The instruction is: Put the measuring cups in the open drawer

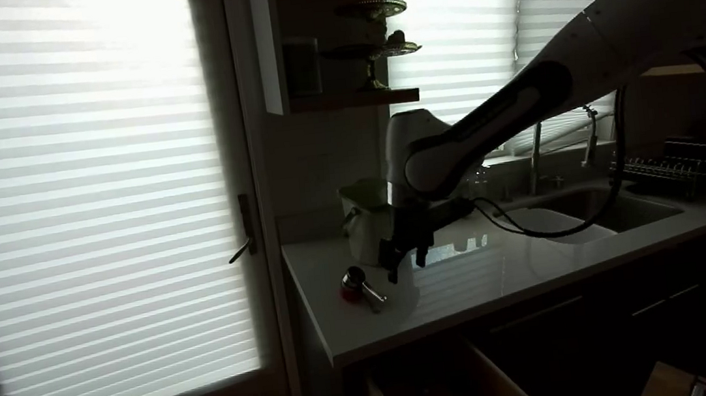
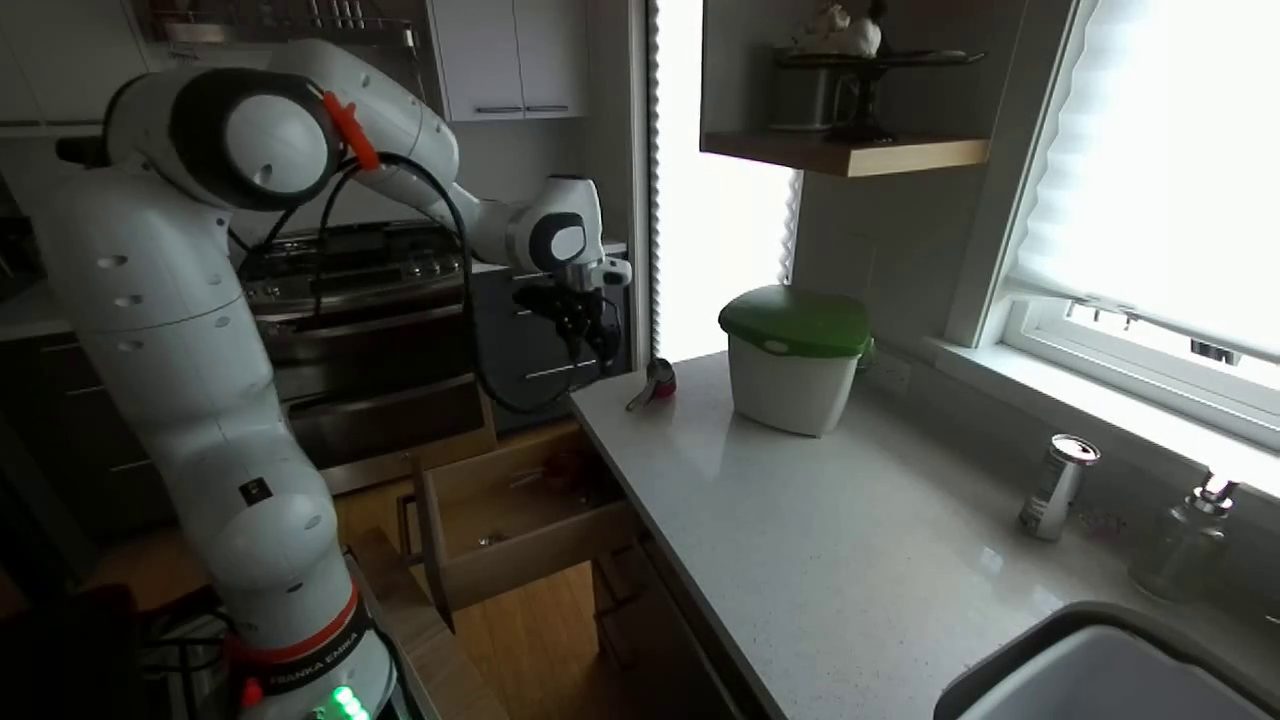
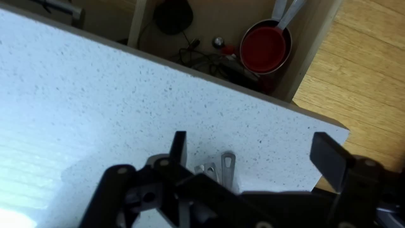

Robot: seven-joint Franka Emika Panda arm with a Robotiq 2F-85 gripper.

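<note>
The measuring cups are a small dark, shiny cluster with some red, lying on the counter near its end. They show in both exterior views (image 1: 354, 283) (image 2: 658, 380). In the wrist view only their metal handles (image 3: 227, 169) show; the bowls are hidden behind the gripper body. My gripper (image 1: 407, 268) (image 2: 590, 355) is open and empty, above counter height and beside the cups. In the wrist view the handles lie between its wide-apart fingers (image 3: 251, 145). The open drawer (image 1: 506, 378) (image 2: 540, 555) (image 3: 311, 47) sits below the counter edge.
A metal cup with a red inside (image 3: 265, 50), cables and a dark round object (image 3: 174, 17) lie in the drawer. A white bin with a green lid (image 1: 364, 239) (image 2: 795, 385) stands close to the cups. A can (image 2: 1055, 490), glass bottle (image 2: 1180, 550) and sink basin (image 2: 1120, 670) are further along the counter.
</note>
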